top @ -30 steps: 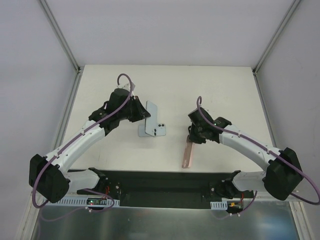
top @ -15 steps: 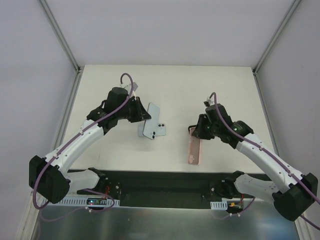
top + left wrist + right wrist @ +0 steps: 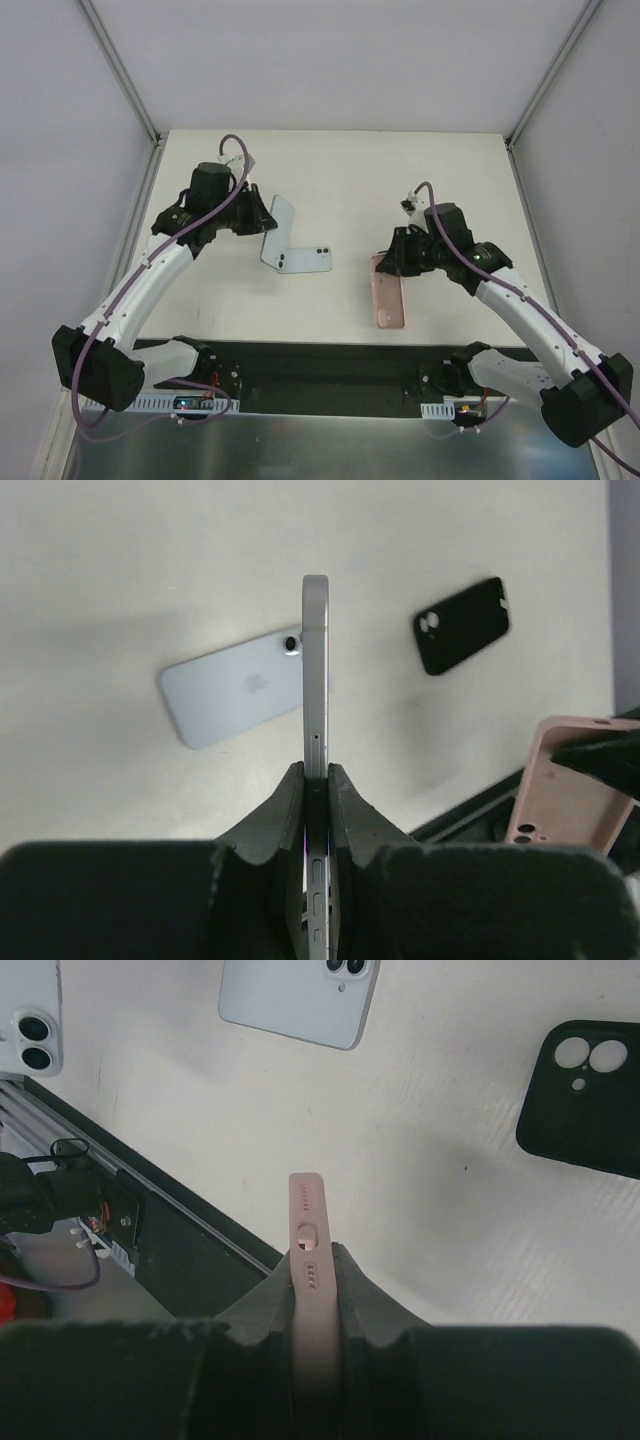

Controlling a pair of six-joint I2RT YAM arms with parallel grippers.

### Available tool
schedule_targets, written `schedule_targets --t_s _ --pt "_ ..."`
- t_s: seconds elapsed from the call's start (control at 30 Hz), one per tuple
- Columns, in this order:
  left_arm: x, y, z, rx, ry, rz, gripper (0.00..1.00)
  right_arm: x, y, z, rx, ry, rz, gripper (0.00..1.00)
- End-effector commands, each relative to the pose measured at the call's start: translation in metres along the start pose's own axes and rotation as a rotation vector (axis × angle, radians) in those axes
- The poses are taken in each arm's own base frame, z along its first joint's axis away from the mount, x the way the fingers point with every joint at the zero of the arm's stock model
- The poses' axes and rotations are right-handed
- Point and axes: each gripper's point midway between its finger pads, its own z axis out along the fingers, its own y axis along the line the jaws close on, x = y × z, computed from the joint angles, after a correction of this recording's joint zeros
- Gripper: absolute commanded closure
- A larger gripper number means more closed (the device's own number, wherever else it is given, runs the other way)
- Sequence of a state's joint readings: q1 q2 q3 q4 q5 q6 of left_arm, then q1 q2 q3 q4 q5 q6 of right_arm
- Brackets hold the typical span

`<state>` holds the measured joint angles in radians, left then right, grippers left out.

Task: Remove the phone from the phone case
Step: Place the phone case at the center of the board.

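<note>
L jaws clamped on the phone (image 3: 315, 660), edge-up over the counter (image 3: 440, 190); R jaws pinch the pink case (image 3: 389, 295), well apart. Separation looks done. Next: lower both, release gently.

I see a pale blue phone (image 3: 278, 232), a plain pink case (image 3: 388, 295), a black case (image 3: 585, 1100), an off-white table (image 3: 350, 170).

The white table (image 3: 330, 170) carries a pale blue phone (image 3: 308, 260), lying face down, and a black case (image 3: 585, 1100), well apart from it.
</note>
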<state>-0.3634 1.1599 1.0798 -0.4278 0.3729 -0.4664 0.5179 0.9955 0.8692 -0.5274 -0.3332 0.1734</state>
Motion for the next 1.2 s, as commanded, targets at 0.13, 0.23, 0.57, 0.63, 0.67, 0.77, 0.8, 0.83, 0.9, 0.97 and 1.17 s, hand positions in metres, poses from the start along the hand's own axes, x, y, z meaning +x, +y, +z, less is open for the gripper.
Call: schedule_targets --t_s 0.13,0.23,0.57,0.63,0.67,0.77,0.8,0.83,0.9,0.97,1.17 --pt "-0.031 0.098 -0.017 -0.57 -0.059 0.077 1.0 -0.036 0.016 0.047 -0.119 0.021 0.005 0.99" --pt "-0.031 0.123 -0.013 -0.695 -0.048 0.08 1.0 -0.044 0.008 0.071 -0.091 0.059 0.03 0.99" --pt "-0.026 0.181 0.013 -0.971 0.033 0.076 1.0 -0.063 -0.036 0.143 0.09 0.074 0.136 0.63" --pt "-0.025 0.184 0.021 -0.976 0.053 0.07 1.0 -0.062 -0.042 0.149 0.119 0.085 0.144 0.5" --pt "-0.024 0.184 0.025 -0.973 0.062 0.067 1.0 -0.063 -0.047 0.149 0.142 0.08 0.144 0.47" --pt "-0.021 0.186 0.032 -0.966 0.082 0.055 0.69 -0.065 -0.055 0.143 0.203 0.074 0.131 0.41" --pt "-0.02 0.185 0.033 -0.962 0.085 0.051 0.58 -0.065 -0.057 0.137 0.225 0.074 0.129 0.41" --pt "-0.021 0.184 0.033 -0.953 0.084 0.049 0.51 -0.066 -0.06 0.133 0.243 0.068 0.118 0.35" --pt "-0.022 0.179 0.035 -0.927 0.081 0.043 0.43 -0.073 -0.064 0.119 0.293 0.026 0.107 0.34" --pt "-0.025 0.173 0.033 -0.906 0.071 0.039 0.34 -0.074 -0.073 0.105 0.36 0.006 0.095 0.33" --pt "-0.044 0.144 0.013 -0.804 -0.011 0.048 0.22 -0.083 -0.092 0.04 0.576 -0.074 0.054 0.02"
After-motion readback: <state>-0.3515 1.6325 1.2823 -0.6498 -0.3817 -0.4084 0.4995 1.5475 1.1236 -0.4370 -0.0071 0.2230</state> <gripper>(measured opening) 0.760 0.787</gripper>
